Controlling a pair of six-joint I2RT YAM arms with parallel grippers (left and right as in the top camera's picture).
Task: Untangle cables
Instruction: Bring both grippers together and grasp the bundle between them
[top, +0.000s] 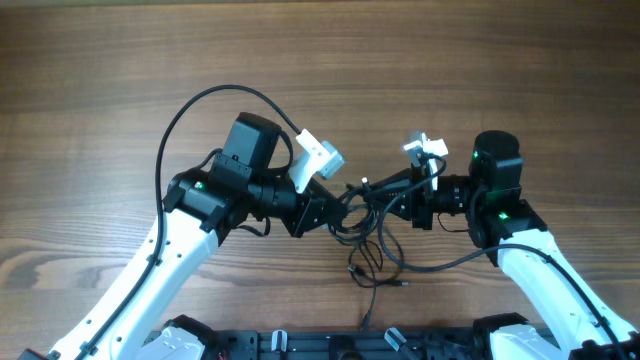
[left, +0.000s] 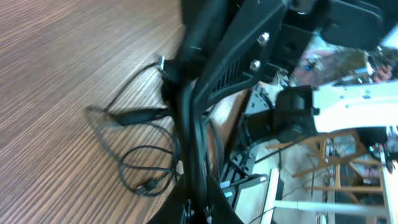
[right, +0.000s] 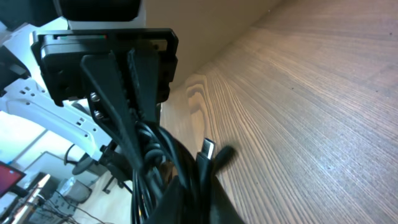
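Note:
The cables (top: 372, 250) are thin black wires knotted between my two grippers, with loops and small plug ends trailing toward the table's near edge. My left gripper (top: 335, 212) is shut on the knot from the left. My right gripper (top: 386, 204) is shut on it from the right, close to the left one. In the left wrist view my left gripper (left: 199, 179) pinches a strand, and a loose loop with a plug (left: 147, 185) lies on the wood. In the right wrist view my right gripper (right: 205, 194) clamps several strands (right: 155, 146), and a plug (right: 207, 148) sticks out beside them.
The wooden table (top: 120, 80) stretches around the arms. A thicker black camera cable (top: 185, 110) arcs over the left arm, and another (top: 450, 265) runs off the right arm. The arm bases sit along the near edge (top: 330, 345).

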